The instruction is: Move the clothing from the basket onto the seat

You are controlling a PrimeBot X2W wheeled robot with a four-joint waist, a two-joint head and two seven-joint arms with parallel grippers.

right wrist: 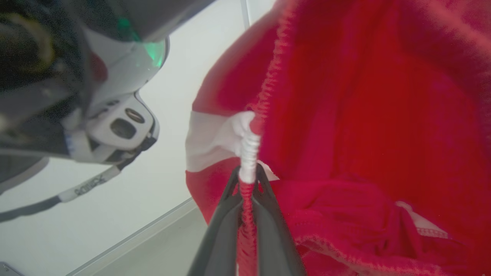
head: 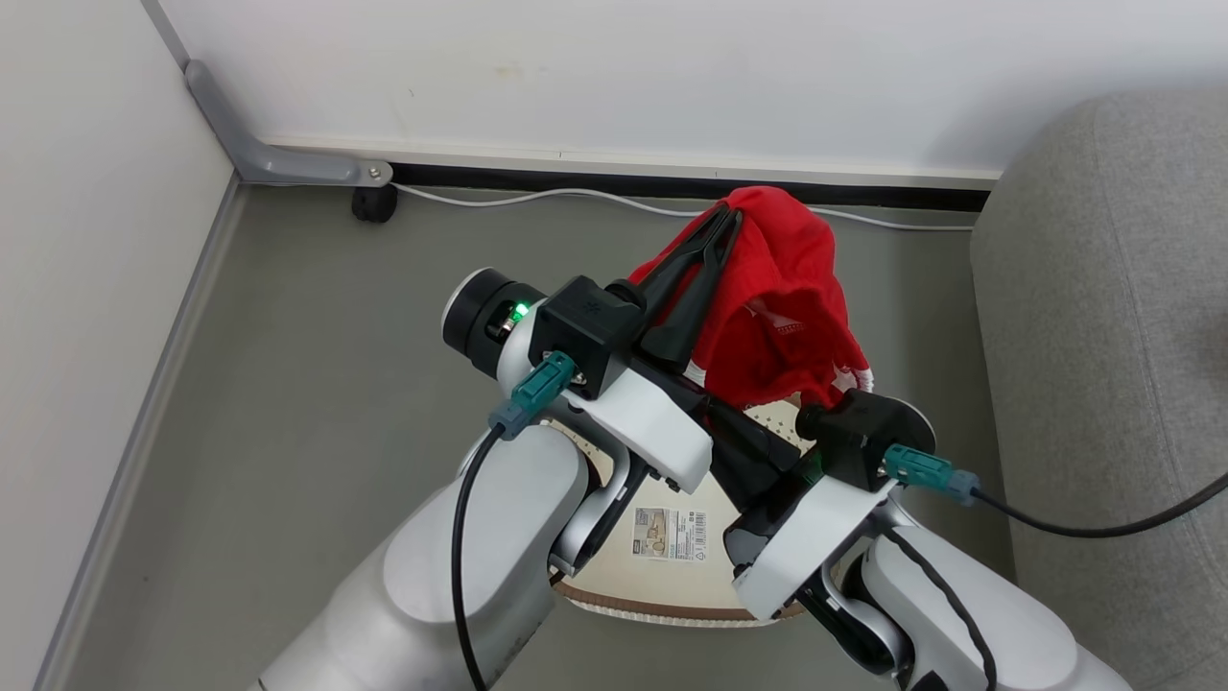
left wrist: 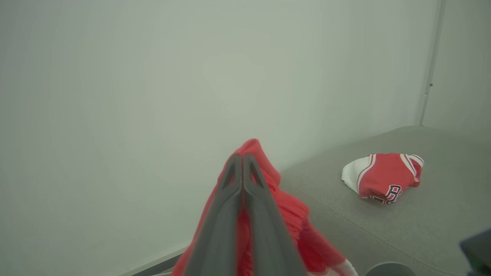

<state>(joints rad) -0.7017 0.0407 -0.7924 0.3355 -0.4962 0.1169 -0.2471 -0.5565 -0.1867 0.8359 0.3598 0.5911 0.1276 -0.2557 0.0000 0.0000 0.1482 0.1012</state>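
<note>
**Both grippers holding one red garment above the basket**

The left gripper (head: 721, 228) is raised over the basket (head: 662, 607). Its two dark fingers are pressed together, and the red garment (head: 787, 297) is caught at their tips and hangs down from them in a loose bunch. The garment is clear of the basket and hangs in the air between it and the wall (head: 624, 77).

The right gripper (right wrist: 247, 177) comes up from below. It is clamped on the same garment, pinching a ribbed edge where red meets a white band. From its wrist view the cloth fills most of the space just beyond the fingers, and the left arm's pale wrist is close by on one side.

The basket sits on the grey floor (head: 317, 384) beneath both forearms. The part of its cream bottom that shows carries a label sticker (head: 669, 535), but the arms hide the rest, so I cannot tell what else is inside.

The grey sofa (head: 1103, 336) stands just to the robot's right of the basket. A second red garment (left wrist: 383, 177), with white stripes and dark lettering, lies crumpled on its cushion, well apart from the held one. A white cable (head: 576, 195) runs along the foot of the wall.
</note>
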